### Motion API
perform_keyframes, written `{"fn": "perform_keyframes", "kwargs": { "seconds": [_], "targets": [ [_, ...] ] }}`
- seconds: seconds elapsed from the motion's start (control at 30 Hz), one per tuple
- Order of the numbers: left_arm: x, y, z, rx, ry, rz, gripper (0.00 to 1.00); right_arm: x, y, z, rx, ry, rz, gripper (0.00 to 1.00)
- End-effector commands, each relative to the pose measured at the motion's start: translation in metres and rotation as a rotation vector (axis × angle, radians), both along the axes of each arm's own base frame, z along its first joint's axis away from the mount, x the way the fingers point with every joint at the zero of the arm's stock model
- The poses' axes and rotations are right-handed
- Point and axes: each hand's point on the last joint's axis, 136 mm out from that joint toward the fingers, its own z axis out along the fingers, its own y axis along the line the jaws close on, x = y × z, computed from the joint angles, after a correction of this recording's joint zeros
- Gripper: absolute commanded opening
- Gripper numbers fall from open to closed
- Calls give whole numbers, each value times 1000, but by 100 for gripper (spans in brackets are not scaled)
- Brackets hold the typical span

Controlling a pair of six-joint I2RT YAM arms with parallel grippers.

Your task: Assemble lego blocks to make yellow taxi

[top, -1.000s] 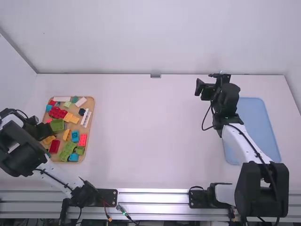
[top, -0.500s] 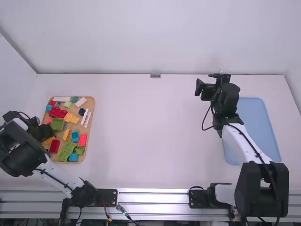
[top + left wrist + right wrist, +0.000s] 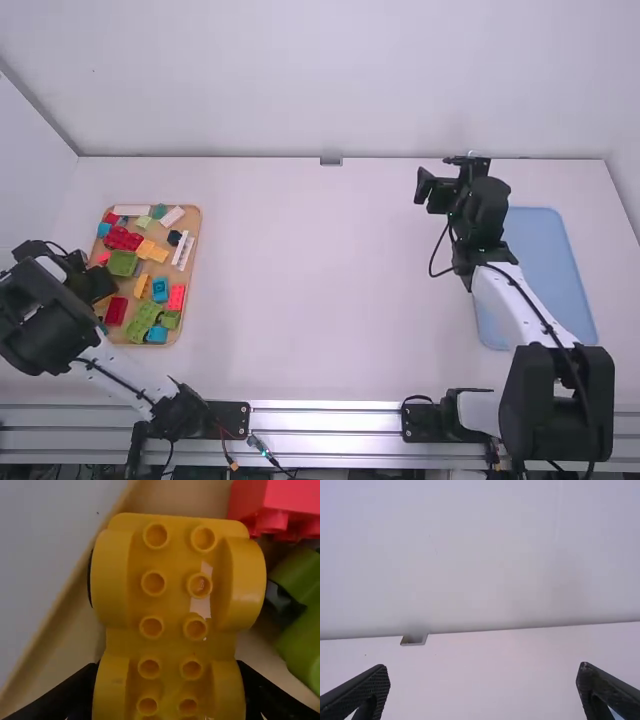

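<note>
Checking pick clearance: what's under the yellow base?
A dark edge pokes out from under the yellow base, with bare tray beside it. The rest is covered; can't tell.

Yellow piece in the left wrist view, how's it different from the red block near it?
The yellow piece turns its studs up toward the camera, while the red block lies tipped over, studs pointing sideways. The yellow piece has rounded, bulging sides; the red block is boxy, with straight edges. Both are studded plastic blocks.
</note>
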Motion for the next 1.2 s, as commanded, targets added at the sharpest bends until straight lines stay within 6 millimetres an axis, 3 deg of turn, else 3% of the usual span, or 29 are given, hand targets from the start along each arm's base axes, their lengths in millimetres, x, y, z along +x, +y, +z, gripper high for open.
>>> {"fn": "perform_keyframes", "kwargs": {
  "seconds": [0.0,0.33,0.5,0.67,0.8,0.9,0.93,0.97,1.03,1.1,1.17],
  "targets": [
    [0,-8,-4,-18,2,-12,65,6,3,14,6,-29,5,99],
    [3,-3,5,-20,-1,-1,52,6,3,14,6,-28,4,99],
    [11,0,26,-44,2,33,29,6,3,12,6,-19,5,99],
    [23,-7,47,-33,-12,3,21,5,3,10,5,-10,5,99],
    [38,-23,73,6,-42,-51,17,5,3,9,5,-6,5,99],
    [55,-54,111,85,-106,-166,16,5,3,8,6,-1,9,99],
    [56,-58,116,94,-115,-174,16,5,3,8,7,-1,9,99],
    [62,-76,133,128,-148,-232,17,4,3,7,18,6,4,99],
    [66,-92,144,148,-171,-288,18,4,3,6,38,11,-2,99],
    [72,-146,168,198,-221,-517,24,4,3,5,72,23,-12,99],
    [73,-173,174,201,-240,-623,24,4,3,5,73,24,-11,99]
  ]
}}
